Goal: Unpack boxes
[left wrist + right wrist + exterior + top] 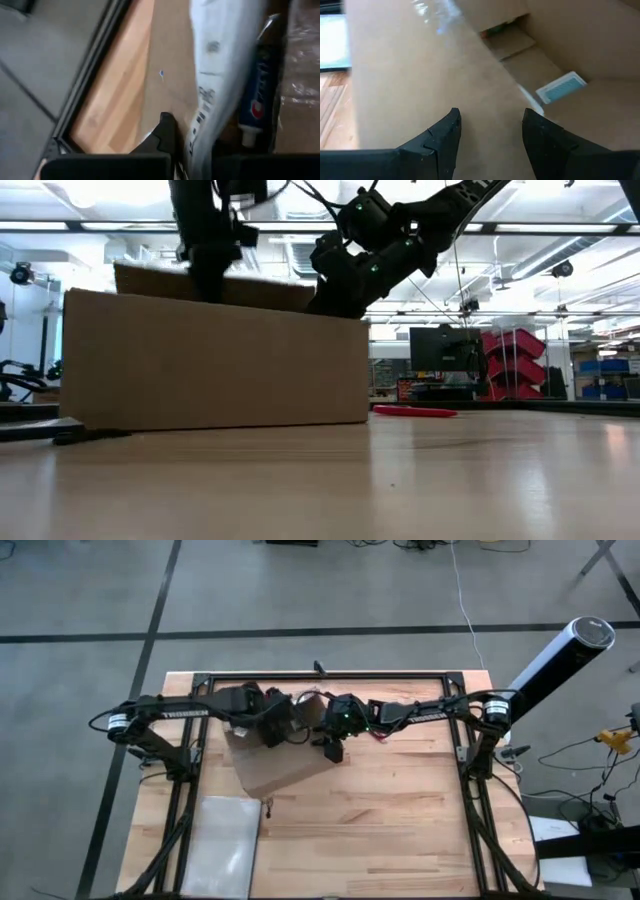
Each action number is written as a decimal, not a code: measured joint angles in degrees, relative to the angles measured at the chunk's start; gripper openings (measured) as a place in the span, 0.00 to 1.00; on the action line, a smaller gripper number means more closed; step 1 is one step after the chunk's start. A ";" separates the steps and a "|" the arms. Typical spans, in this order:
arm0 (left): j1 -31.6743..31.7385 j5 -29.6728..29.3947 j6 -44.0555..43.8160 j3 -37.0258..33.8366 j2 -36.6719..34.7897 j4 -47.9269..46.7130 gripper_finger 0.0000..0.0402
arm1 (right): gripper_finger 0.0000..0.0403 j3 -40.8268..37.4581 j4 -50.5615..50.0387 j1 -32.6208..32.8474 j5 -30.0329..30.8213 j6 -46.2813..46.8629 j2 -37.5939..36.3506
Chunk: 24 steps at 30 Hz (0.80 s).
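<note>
Cardboard box (275, 765), flaps open: left gripper (272, 730) clamped on a white printed pouch (220, 65) inside for lifting out; right gripper (490, 135), fingers apart, over a flap, apparently bracing.

We're in a robotics lab or workshop here. Look at the low view: long ceiling lights (560, 230) run across the top of the frame, and at right sit red storage bins (512, 352) beside a dark monitor (438, 348) and blue crates (608, 376). From above, a pale wooden worktop (400, 830) fills the lower middle, ringed by a black metal frame (330, 676), on a grey concrete floor (80, 590) crossed with dark tape lines. Loose cables (590, 755) trail at the right edge.
</note>
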 joint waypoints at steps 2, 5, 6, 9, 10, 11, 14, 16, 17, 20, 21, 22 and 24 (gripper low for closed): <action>0.11 3.08 0.27 2.97 -0.30 -2.88 0.00 | 0.46 0.00 -0.63 0.11 -0.33 -0.26 -0.04; 0.32 8.21 2.16 6.19 -0.88 -4.78 0.00 | 0.45 0.01 -1.82 0.18 -0.50 -1.01 -0.12; 0.40 9.76 3.02 6.91 -1.00 -4.89 0.00 | 0.46 0.01 -2.30 0.18 -0.37 -1.12 -0.18; 1.03 12.17 3.91 8.23 -1.42 -4.59 0.00 | 0.46 0.05 -3.67 0.16 -0.07 -1.66 -0.51; 1.38 12.93 3.94 8.54 -1.57 -4.35 0.00 | 0.46 0.05 -4.01 0.16 -0.05 -1.69 -0.69; 1.84 13.89 4.03 8.62 -1.83 -4.03 0.00 | 0.45 0.05 -4.47 0.16 -0.05 -1.70 -0.98; 3.16 17.91 4.24 8.21 -2.66 -1.89 0.00 | 0.45 -0.04 -5.93 0.16 1.31 -2.26 -2.31; 3.90 20.83 4.34 7.76 -2.89 0.23 0.00 | 0.46 -0.13 -7.02 0.18 3.27 -2.82 -3.30; 4.13 22.16 4.47 7.61 -2.89 1.76 0.00 | 0.46 -0.17 -7.35 0.18 4.18 -3.12 -3.85; 4.34 26.49 4.68 6.74 -2.87 4.96 0.00 | 0.45 -0.17 -7.25 0.05 6.48 -3.74 -5.68; 4.47 28.69 4.72 6.30 -2.87 5.83 0.00 | 0.45 -0.17 -7.40 0.00 6.99 -3.99 -6.21; 4.56 30.75 4.70 5.87 -2.85 6.92 0.00 | 0.45 -0.17 -7.96 -0.02 7.01 -4.23 -6.59; 4.80 33.89 4.30 4.71 -2.86 8.24 0.00 | 0.45 -0.21 -8.61 0.07 7.47 -4.47 -7.05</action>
